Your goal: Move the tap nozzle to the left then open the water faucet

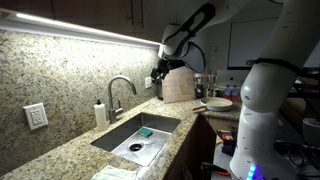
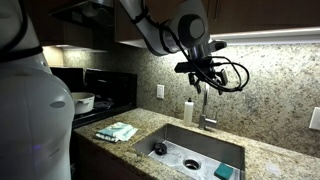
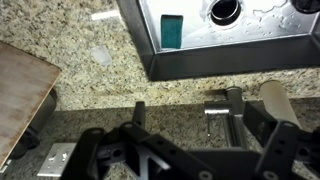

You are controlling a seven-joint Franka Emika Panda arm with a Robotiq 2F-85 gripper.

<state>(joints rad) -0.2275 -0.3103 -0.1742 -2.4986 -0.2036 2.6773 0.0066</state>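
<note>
A: Where is the gripper (image 2: 203, 78)?
B: It hangs in the air above the faucet (image 2: 207, 112) in an exterior view. It is apart from the faucet, with no contact. In the wrist view the faucet (image 3: 222, 104) shows below, between the two fingers.

A: Jaws?
B: Released. The fingers (image 3: 138, 118) stand wide apart and grasp nothing.

A: Where is the nozzle?
B: The nozzle (image 1: 124, 80) arches up from the slim base at the back edge of the sink (image 1: 118, 138). Its tip points down over the basin. The handle is too small to read, so I cannot tell its setting.

A: What else is around it?
B: A white soap bottle (image 1: 100, 113) stands upright just beside the faucet on the granite tabletop (image 1: 70, 150). A teal sponge (image 1: 146, 131) lies in the sink. A board (image 1: 178, 86) stands on the tabletop, well apart from the faucet and below the gripper in the other exterior view.
</note>
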